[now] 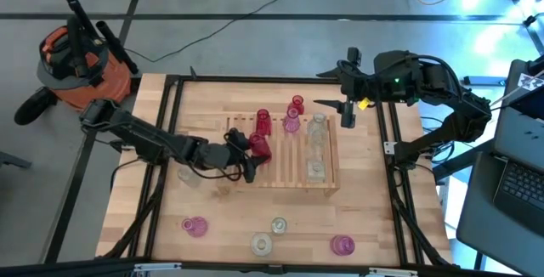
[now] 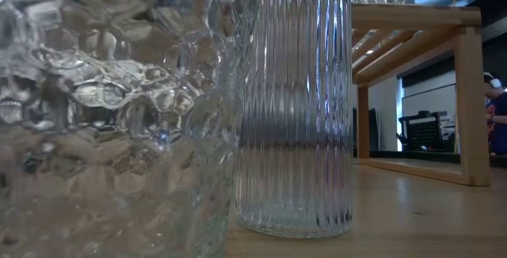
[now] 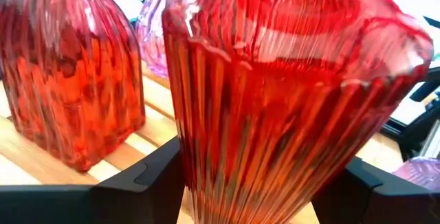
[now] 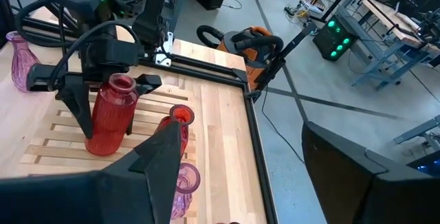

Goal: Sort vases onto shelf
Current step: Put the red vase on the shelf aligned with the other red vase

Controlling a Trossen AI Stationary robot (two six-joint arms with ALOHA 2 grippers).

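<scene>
My left gripper (image 1: 252,155) reaches in from the table's left and is shut on a red ribbed vase (image 3: 275,100) at the shelf's (image 1: 289,179) left part. A second red vase (image 3: 69,73) stands on the slats beside it, with a pink vase (image 3: 152,31) behind. My right gripper (image 1: 347,115) hangs open and empty above the shelf's far right corner. In its wrist view I see the held red vase (image 4: 111,117), another red vase (image 4: 175,124) and two pink ones (image 4: 184,179) (image 4: 24,59). Clear vases (image 1: 317,132) stand on the shelf's right side. My left gripper pinches the red vase's bulbous body, one finger (image 3: 148,179) on each side. The fingers come from the table's left, slanting slightly down. The vase leans back toward the gripper; I cannot tell whether its base rests on the slats or hangs just above them.
Loose vases stand on the table near its front edge: a pink one (image 1: 195,225), two clear ones (image 1: 279,224) (image 1: 262,243), another pink one (image 1: 342,244). Two clear vases (image 2: 297,108) block most of the low view; the shelf frame (image 2: 467,100) shows behind.
</scene>
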